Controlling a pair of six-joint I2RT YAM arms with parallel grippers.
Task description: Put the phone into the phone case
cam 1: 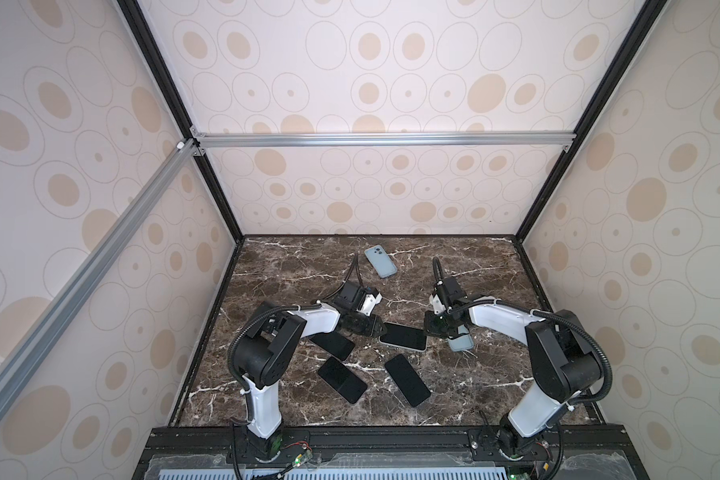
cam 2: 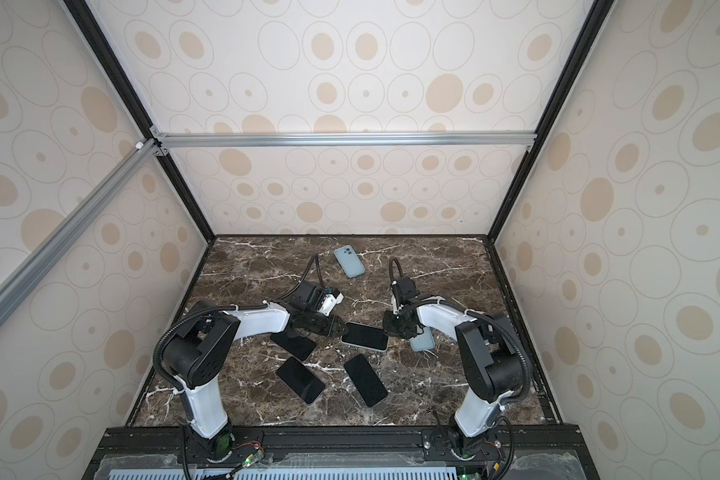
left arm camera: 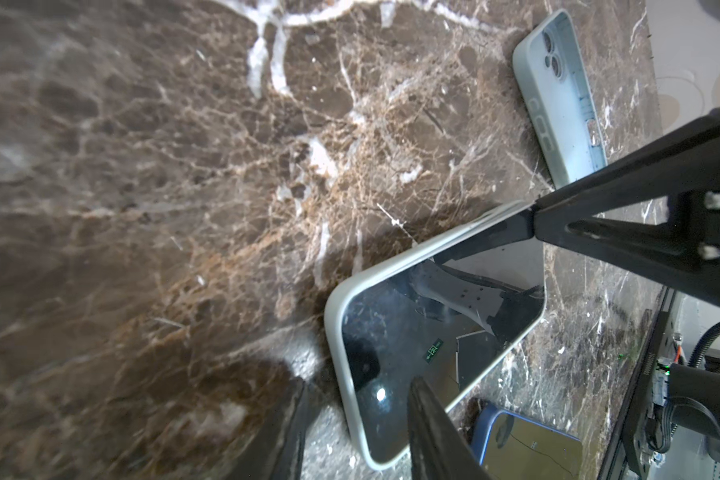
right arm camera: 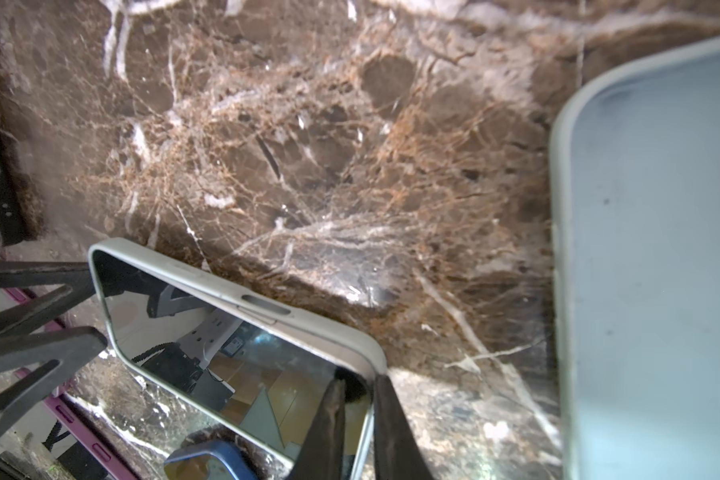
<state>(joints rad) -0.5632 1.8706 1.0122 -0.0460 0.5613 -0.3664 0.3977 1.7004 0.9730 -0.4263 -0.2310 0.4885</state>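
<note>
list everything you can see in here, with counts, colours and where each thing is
cased phone: 1, black screen in a pale case, table centre, between both tools
phone cases: 2, light blue, one far centre, one under the right arm
bare phones: 3, black screens up, near half of the table, left to centre
table: 1, brown marble with white veins
walls: cream with beige ovals, three sides
frame bars: silver and black, along wall edges
arms: 2, white and black, left and right
left tool: jaws apart at the cased phone's left end
right tool: pinching its right end
</note>
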